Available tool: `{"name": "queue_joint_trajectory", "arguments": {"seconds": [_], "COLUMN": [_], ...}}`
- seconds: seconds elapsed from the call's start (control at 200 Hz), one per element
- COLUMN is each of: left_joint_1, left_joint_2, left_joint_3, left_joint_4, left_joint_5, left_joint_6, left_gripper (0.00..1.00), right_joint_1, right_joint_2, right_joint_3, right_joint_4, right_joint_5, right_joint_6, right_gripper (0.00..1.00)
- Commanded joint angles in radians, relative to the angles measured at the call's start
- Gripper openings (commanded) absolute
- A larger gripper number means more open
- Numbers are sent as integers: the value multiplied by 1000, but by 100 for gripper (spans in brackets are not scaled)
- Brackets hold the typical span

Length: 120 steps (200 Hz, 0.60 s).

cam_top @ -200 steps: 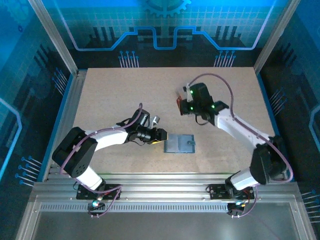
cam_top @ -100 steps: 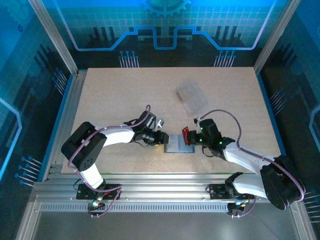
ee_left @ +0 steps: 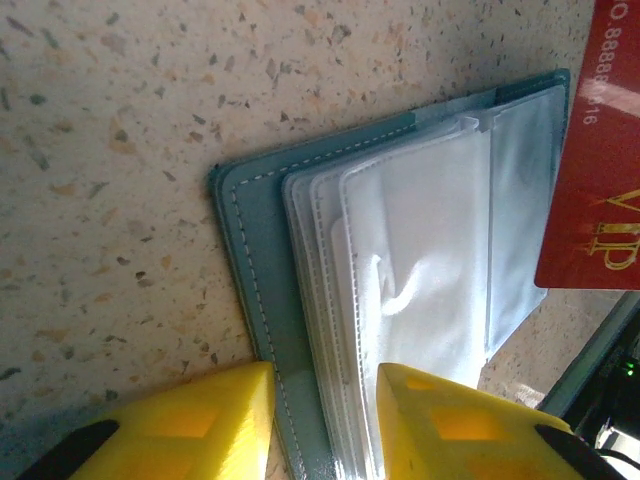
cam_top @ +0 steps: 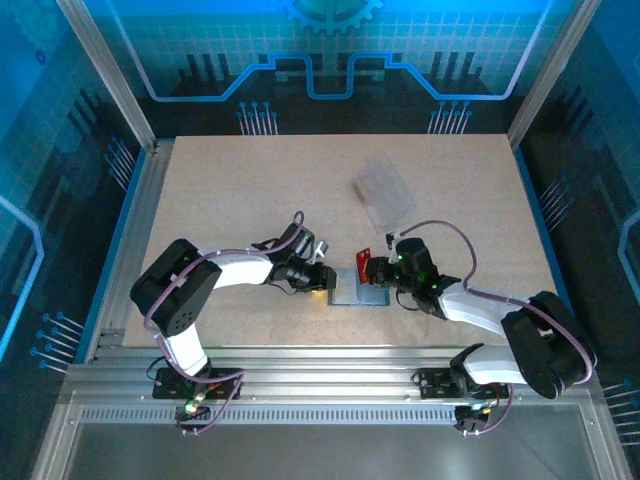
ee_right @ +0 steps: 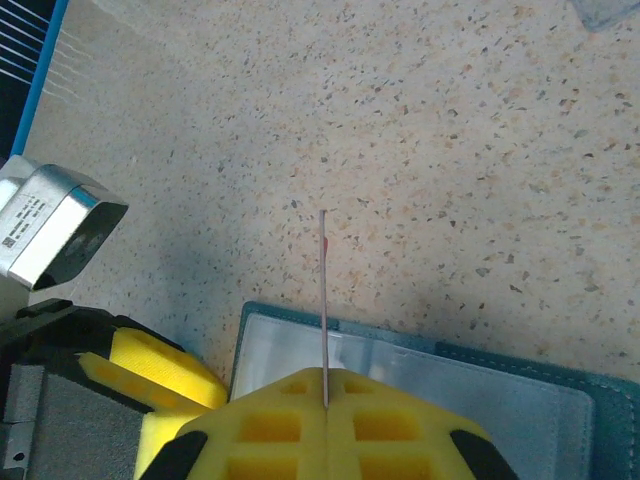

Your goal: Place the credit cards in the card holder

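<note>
Gripping, right jaws: shut tight on the red card (cam_top: 363, 260), which stands on edge. From the right wrist it is a thin line rising out of the seam between the two yellow pads (ee_right: 270, 425), with no gap on either side.
Left jaws: partly open. The two yellow fingers (ee_left: 180, 430) stand astride one end of the card holder (cam_top: 356, 291), and its teal cover edge and clear sleeves lie in the gap. Whether the fingers press on it cannot be told.
Card holder: lies open and flat on the worktop (cam_top: 240, 190), at 6 o'clock near the front edge. The left jaws are at its 9 o'clock and the right jaws at its 1 o'clock.
Red card: held over the holder's 12 o'clock edge, just beside the clear sleeves. Whether it touches them cannot be told.
Clear tray (cam_top: 382, 192): on the worktop at 12 o'clock from the holder, well apart from it.
Change over one second: the right jaws were up at the tray with the card and are now down at the holder.
Change over half a second: the card has edged toward 9 o'clock, further over the holder. The left jaws have closed in on the holder's 9 o'clock edge, and the holder itself has hardly shifted.
</note>
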State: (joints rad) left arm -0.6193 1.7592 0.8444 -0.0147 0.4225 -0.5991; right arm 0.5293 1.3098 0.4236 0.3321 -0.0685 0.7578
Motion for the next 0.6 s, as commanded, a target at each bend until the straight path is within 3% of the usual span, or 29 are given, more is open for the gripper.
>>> {"name": "queue_joint_trajectory", "arguments": {"seconds": [0.0, 0.595], "left_joint_1": [-7, -7], "left_joint_2": [12, 13], "left_joint_3": [22, 23], "left_joint_4": [-16, -16], "left_joint_5": [-8, -3], "left_joint_6": [10, 3], "left_gripper": [34, 33], "right_joint_1": [8, 12], "right_joint_2": [15, 79], "right_joint_3": [-9, 6], "right_joint_4": [41, 70], "right_joint_5": [6, -17], "right_joint_6": [26, 85], "right_gripper": [3, 3]}}
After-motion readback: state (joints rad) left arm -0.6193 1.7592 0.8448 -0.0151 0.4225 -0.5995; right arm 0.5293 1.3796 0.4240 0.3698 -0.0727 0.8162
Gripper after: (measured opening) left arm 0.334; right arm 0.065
